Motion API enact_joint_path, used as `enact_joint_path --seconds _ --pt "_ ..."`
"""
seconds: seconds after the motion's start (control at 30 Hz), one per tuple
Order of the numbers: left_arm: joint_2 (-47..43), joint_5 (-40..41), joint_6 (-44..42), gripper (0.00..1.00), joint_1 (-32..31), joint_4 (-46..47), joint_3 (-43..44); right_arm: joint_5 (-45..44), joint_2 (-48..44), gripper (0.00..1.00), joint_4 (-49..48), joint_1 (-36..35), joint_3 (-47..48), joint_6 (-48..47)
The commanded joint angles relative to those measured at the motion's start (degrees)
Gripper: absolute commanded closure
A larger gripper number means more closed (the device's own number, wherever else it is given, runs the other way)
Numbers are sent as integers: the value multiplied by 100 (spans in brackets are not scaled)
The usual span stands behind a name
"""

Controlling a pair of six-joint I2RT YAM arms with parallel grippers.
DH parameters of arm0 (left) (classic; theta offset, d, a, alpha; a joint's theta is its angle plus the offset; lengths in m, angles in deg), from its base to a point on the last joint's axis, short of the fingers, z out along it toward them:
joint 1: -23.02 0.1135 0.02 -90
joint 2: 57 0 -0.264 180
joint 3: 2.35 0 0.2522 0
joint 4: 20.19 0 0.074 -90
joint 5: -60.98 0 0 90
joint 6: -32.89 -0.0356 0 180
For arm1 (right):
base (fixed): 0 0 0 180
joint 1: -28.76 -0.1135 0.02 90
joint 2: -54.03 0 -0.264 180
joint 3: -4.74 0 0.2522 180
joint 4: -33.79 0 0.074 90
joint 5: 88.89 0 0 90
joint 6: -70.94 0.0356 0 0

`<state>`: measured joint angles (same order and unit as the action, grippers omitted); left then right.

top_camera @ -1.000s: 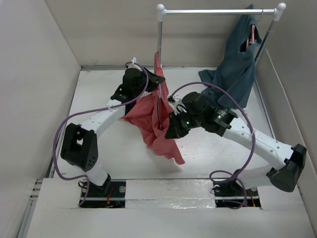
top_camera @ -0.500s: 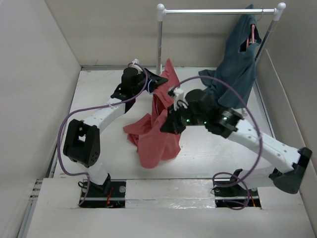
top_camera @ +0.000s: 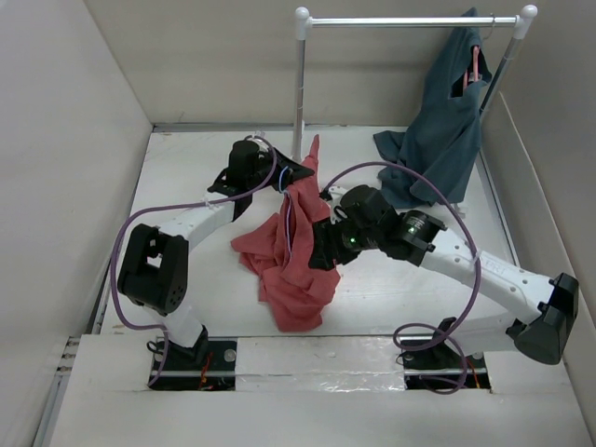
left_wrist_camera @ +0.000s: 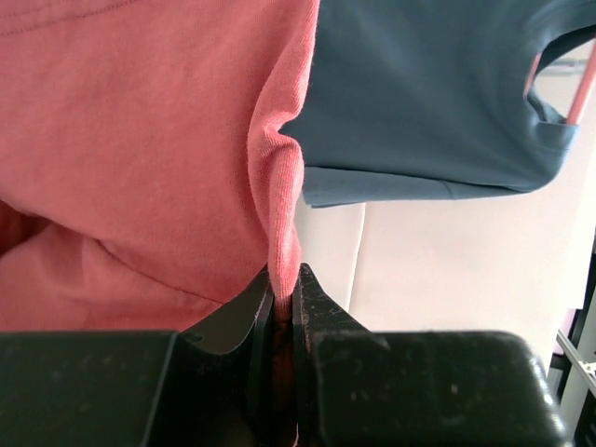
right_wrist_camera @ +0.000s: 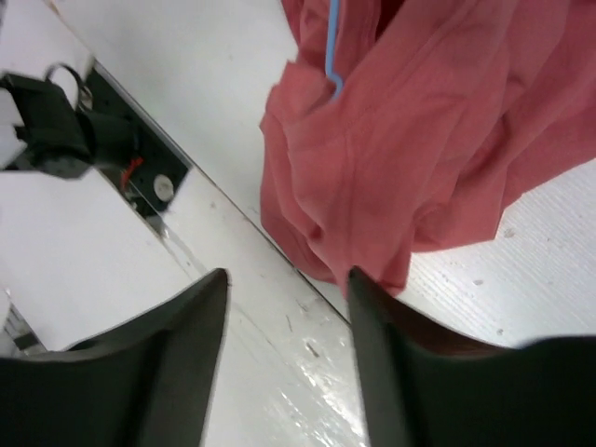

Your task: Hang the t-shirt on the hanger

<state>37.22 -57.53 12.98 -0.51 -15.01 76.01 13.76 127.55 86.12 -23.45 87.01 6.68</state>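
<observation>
Two claws: the left claw (left_wrist_camera: 284, 279) is pinched shut on a fold of the soft coral-red t-shirt (top_camera: 293, 270), holding it up. The right claw (right_wrist_camera: 287, 277) is spread wide, holding nothing. The thin pale-blue wire hanger (right_wrist_camera: 331, 56) peeks from the folds. Dressing it looks half done; next, tug cloth over the wire.

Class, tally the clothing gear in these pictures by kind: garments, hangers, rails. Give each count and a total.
Garments: 2, coral-red t-shirt and teal garment
Hangers: 2, pale-blue hanger and pink hanger
Rails: 1, clothes rail
Total: 5
</observation>
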Motion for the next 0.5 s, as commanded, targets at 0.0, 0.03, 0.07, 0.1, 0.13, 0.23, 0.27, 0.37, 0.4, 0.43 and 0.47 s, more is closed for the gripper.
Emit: enact_joint_path --seconds 0.0,0.03,0.07,0.1,0.13,0.23,0.27,0.37,0.4,0.43,0.47 --pt "-378 -146 93 100 -29 277 -70 -296 -39 37 18 -27 548 -51" --pt "-360 -146 84 100 -29 277 -27 -315 -39 35 63 34 671 -138" --pt "-343 -146 93 100 -29 277 0 -324 -4 34 72 35 899 -156" --pt "-308 -146 93 100 -81 294 44 -341 22 36 -32 87 970 -165" --pt "-290 -146 102 100 -82 303 114 -342 49 43 -164 88 989 -165" --pt "-255 -155 128 100 -82 339 228 -446 198 100 -1013 88 542 18" --pt "-237 -181 120 100 -82 330 307 -525 259 100 -1200 88 384 54" --pt "-281 -251 128 100 -82 312 343 -1035 531 98 -1711 281 14 212" --pt "-307 -286 120 100 -82 277 343 -1184 654 74 -1895 394 -74 221" --pt "-333 -286 128 100 -82 277 343 -1168 716 62 -2036 448 -127 221" --pt "-360 -304 154 100 -82 303 326 -1116 786 53 -2177 448 -154 213"
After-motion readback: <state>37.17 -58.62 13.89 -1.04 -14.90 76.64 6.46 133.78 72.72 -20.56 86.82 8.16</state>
